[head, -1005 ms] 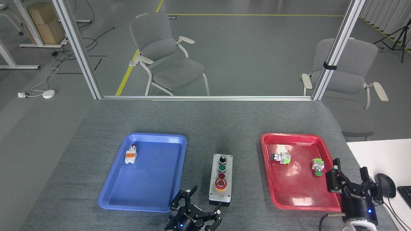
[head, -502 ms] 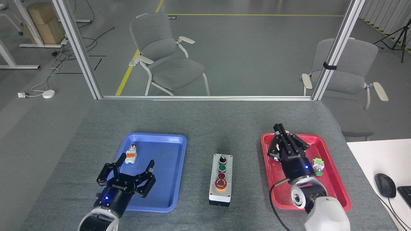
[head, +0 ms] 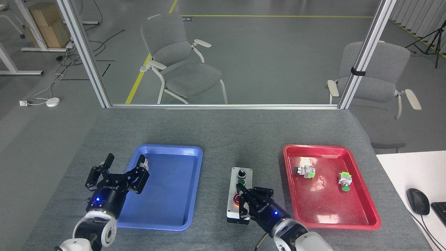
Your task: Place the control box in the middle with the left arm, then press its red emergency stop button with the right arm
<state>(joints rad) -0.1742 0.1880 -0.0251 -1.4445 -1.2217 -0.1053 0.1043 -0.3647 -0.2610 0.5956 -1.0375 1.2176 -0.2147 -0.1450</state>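
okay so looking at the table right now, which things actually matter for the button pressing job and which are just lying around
Part of the job:
- grey-faced rectangular control box with black base
- its big red emergency stop button, mostly covered
- right gripper, over that button
- left gripper, off by the blue tray

Just lying about:
- blue plastic tray
- red plastic tray
- three small loose push-button switches
- black computer mouse

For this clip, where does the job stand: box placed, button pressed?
Placing looks done: the control box sits between the blue tray and red tray, and the left gripper is open, clear of it. In hand: the right gripper, fingers bunched, is over the red emergency stop button. A completed press cannot be confirmed.
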